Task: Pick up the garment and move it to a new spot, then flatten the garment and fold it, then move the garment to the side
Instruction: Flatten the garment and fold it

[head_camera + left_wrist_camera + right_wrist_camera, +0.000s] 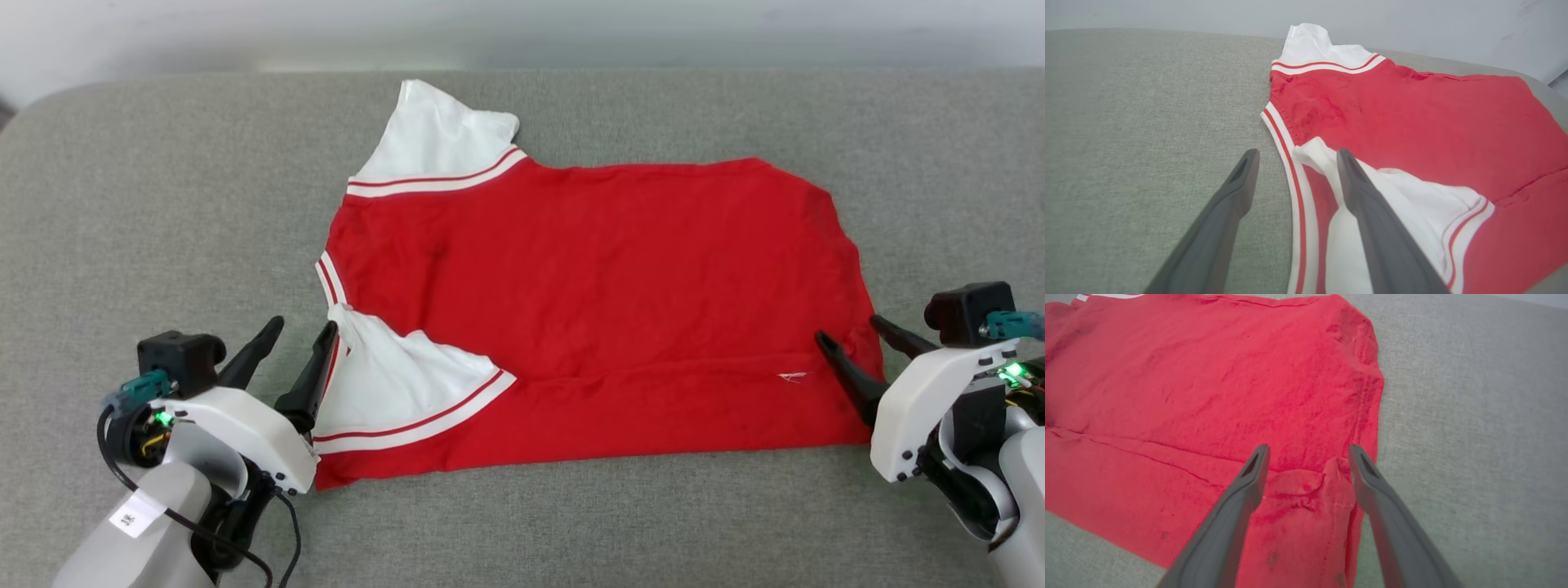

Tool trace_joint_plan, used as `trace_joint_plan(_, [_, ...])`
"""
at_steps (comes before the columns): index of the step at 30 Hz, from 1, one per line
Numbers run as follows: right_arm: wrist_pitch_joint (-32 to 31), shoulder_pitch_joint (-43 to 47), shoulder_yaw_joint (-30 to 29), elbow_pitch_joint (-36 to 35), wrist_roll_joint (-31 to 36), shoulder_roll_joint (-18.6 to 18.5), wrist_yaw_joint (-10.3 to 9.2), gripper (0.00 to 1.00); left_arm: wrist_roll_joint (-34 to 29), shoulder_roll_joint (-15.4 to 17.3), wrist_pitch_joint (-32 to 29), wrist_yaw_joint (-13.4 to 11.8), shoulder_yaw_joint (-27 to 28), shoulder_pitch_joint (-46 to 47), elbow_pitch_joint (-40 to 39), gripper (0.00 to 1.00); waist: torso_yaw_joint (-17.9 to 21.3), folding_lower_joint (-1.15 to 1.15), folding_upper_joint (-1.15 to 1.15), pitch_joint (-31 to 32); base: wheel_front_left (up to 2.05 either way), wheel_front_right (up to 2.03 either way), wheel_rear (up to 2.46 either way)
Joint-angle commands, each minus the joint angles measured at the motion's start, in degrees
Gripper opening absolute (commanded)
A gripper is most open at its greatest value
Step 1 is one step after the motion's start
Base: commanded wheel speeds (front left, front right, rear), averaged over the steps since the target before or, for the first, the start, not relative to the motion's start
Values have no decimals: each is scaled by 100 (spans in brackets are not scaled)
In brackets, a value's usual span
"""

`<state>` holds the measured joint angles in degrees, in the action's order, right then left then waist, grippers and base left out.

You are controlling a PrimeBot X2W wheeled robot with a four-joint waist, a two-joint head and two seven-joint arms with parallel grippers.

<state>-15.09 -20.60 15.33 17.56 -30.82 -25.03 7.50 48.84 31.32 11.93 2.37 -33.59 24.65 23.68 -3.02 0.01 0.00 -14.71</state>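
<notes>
Lying spread on the grey cushion (163,204), the garment (588,302) has its long axis straight across the robot's front, collar end to the left and hem (853,269) to the right, a plain red face up. Its near long edge looks turned over onto the body as a strip, and the near sleeve (392,376) rests folded on top, while the far sleeve (441,131) sticks out past the far edge. The left gripper (304,324) sits at the collar end with its fingers apart and nothing between them, one finger over the near sleeve and the other over bare cushion. The right gripper (847,327) sits at the hem's near corner, fingers likewise spread and empty above a small pucker in the cloth. Each arm thus covers one short end of the same near strip, so the garment lies between them. I judge the near long edge, under both, to be the next thing to reach for.
</notes>
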Motion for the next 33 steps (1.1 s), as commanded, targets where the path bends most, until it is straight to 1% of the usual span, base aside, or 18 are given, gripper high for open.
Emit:
trace_joint_plan(1, [72,87,107,-86,243,-117,-2,100,90,-69,96,-172,139,-144,54,100,13,-1,0,160,0,0,0])
trace_joint_plan(3, [97,204,92,-135,304,-40,-2,100,59,-103,132,-336,162,-257,45,100,27,-1,0,264,0,0,0])
trace_joint_plan(4, [97,204,92,-135,304,-40,-2,100,59,-103,132,-336,162,-257,45,100,27,-1,0,264,0,0,0])
trace_joint_plan(5, [82,258,58,-165,326,-5,-2,100,67,-129,131,-411,162,-328,23,100,30,-1,0,320,0,0,0])
trace_joint_plan(9, [-137,555,-216,-308,479,122,-2,100,217,-106,-154,-749,167,-679,-169,100,56,-1,0,520,0,0,0])
trace_joint_plan(11, [-333,741,-511,-401,550,272,-2,100,273,-61,-326,-944,141,-867,-357,100,63,-1,0,598,0,0,0])
trace_joint_plan(13, [-514,894,-851,-548,664,447,-2,100,278,16,-522,-1084,76,-1068,-593,100,79,-1,0,644,0,0,0])
trace_joint_plan(18, [-1093,1356,-1555,-1021,1076,1006,-2,100,405,215,-1150,-1484,-68,-1506,-1220,100,111,-1,0,675,0,0,0])
trace_joint_plan(22, [-1424,1614,-1848,-1561,1342,1428,-2,100,418,369,-1484,-1753,-114,-1622,-1588,100,135,-1,0,627,0,0,0])
trace_joint_plan(24, [-1527,1734,-1921,-1802,1412,1590,-2,100,432,387,-1601,-1866,-128,-1659,-1665,100,165,-1,0,581,0,0,0])
trace_joint_plan(28, [-1713,1848,-1942,-2177,1517,1775,-2,100,365,465,-1736,-2092,-124,-1595,-1636,100,238,-1,0,450,0,0,0])
trace_joint_plan(31, [-1762,1883,-1914,-2336,1568,1838,-2,100,340,497,-1909,-2152,-203,-1523,-1562,100,289,-1,0,340,0,0,0])
trace_joint_plan(33, [-1772,1887,-1893,-2413,1574,1870,-2,100,399,473,-2079,-2101,-283,-1521,-1491,100,319,-1,0,267,0,0,0])
